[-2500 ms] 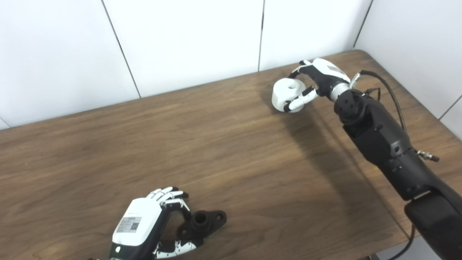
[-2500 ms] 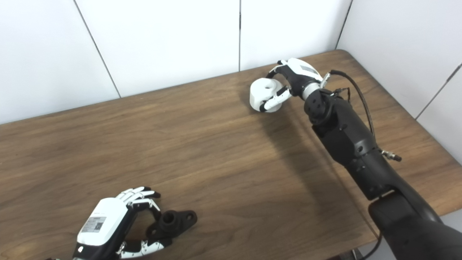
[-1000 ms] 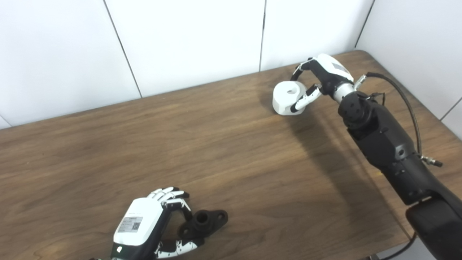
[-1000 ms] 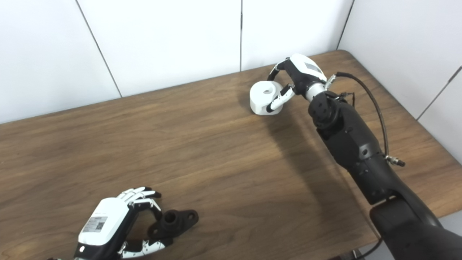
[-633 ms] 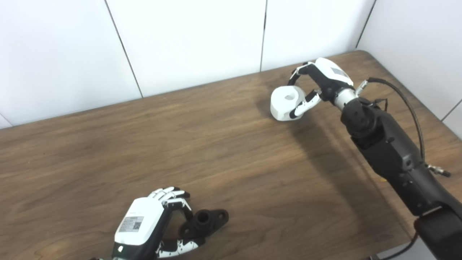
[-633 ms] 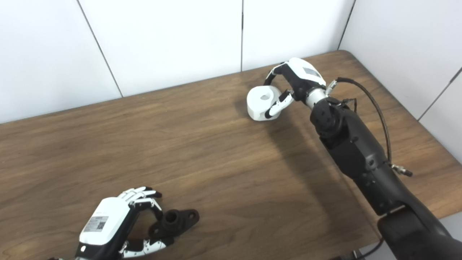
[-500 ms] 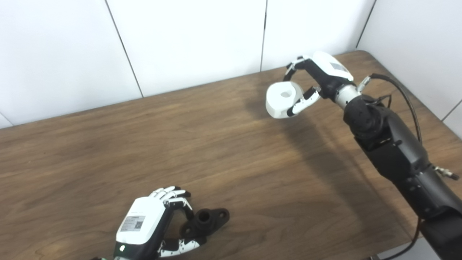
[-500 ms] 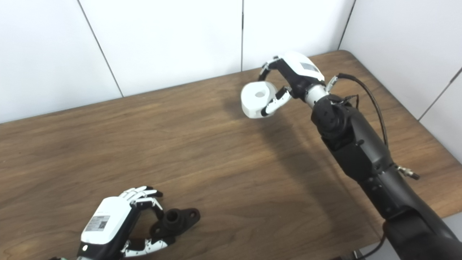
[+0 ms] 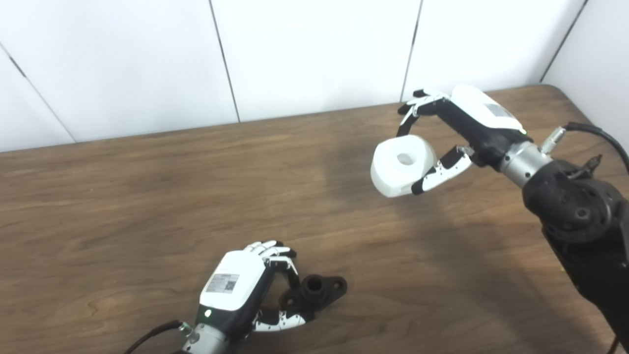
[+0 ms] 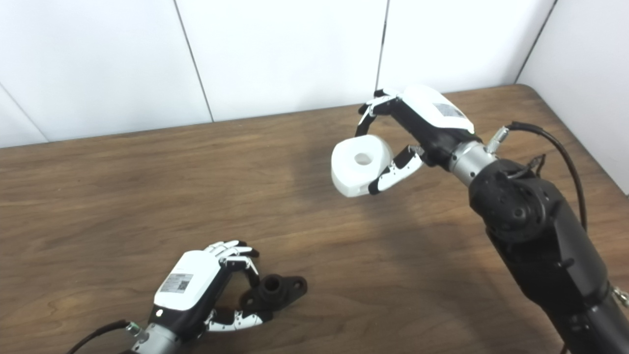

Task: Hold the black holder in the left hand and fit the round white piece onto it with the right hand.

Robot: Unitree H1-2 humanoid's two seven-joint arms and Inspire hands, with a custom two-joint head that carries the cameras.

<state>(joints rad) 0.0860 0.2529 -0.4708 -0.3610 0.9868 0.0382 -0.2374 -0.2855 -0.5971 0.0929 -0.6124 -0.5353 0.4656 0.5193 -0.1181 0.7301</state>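
The right hand (image 9: 462, 129) holds the round white piece (image 9: 402, 158) between fingers and thumb, lifted clear of the wooden table (image 9: 147, 196) toward its far right (the hole in the piece faces up). At the near left, the left hand (image 9: 239, 290) is curled around one end of the black holder (image 9: 314, 292), which lies on the tabletop, well apart from the white piece.

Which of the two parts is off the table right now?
The round white piece, gripped in the right hand and lifted above the wooden table. The black holder lies on the tabletop, the left hand around it.
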